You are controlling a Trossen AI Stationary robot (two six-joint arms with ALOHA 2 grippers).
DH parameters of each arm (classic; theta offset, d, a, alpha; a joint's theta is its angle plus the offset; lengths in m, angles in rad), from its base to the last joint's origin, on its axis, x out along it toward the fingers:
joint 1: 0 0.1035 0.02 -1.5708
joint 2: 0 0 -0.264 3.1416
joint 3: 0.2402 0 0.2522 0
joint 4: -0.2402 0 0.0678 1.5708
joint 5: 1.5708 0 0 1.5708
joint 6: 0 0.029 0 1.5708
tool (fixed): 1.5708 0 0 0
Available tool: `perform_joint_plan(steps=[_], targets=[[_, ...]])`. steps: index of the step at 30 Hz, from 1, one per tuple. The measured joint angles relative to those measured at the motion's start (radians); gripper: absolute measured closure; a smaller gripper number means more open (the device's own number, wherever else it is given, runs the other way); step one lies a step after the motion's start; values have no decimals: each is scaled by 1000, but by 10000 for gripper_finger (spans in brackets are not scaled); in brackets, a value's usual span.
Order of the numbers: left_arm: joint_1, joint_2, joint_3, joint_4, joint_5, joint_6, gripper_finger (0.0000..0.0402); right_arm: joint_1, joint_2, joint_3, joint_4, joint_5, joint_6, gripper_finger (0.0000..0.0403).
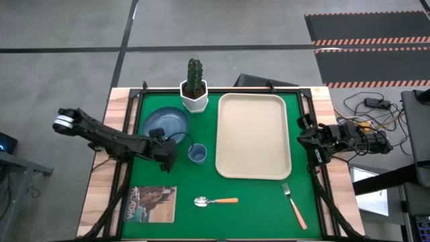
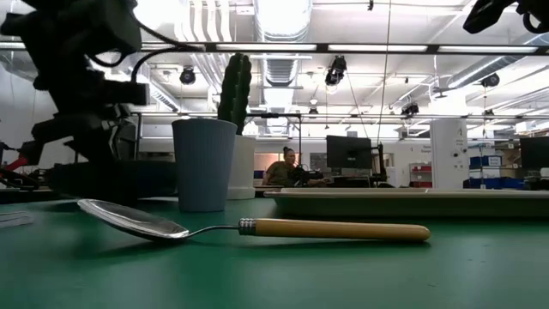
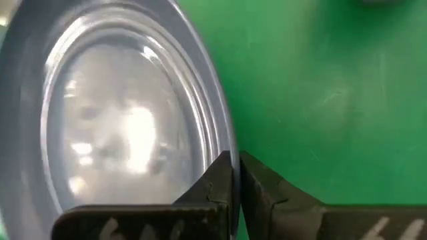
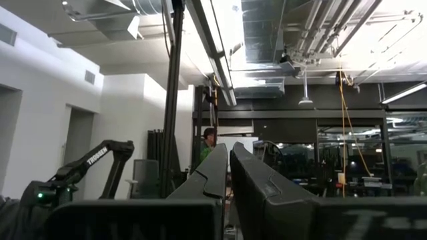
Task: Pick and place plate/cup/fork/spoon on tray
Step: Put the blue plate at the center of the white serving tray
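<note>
At centre-left of the high view: plate (image 1: 166,125), slate-blue, round, raised rim, on the green mat (image 1: 262,202).
Left gripper (image 1: 168,153): fingers pinched on the plate's rim.
Right gripper (image 1: 310,142): at the right edge, fingers together, gripping nothing.
Cup (image 1: 197,154): light blue, apparently empty, just right of the plate.
Tray (image 1: 252,136): cream, nothing in it.
Spoon (image 1: 216,201), fork (image 1: 293,205): lower frame, orange handles.
Booklet (image 1: 150,204): lower left, writing unreadable.

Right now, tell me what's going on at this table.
The left gripper is at the near rim of the plate, its fingers closed on the rim in the left wrist view. The right gripper waits at the table's right edge beside the tray, fingers together. The tray holds nothing yet. The cup stands between plate and tray, the spoon lies nearer the front, and the fork lies at the front right.
</note>
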Motion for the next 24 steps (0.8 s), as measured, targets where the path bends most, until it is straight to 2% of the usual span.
perform_joint_plan(steps=[14,24], targets=[[0,-62,178,-188,-126,-14,401,0,0,0,-5,0,11,392],[0,-63,331,-325,-135,-15,401,0,0,0,-6,0,12,392]])
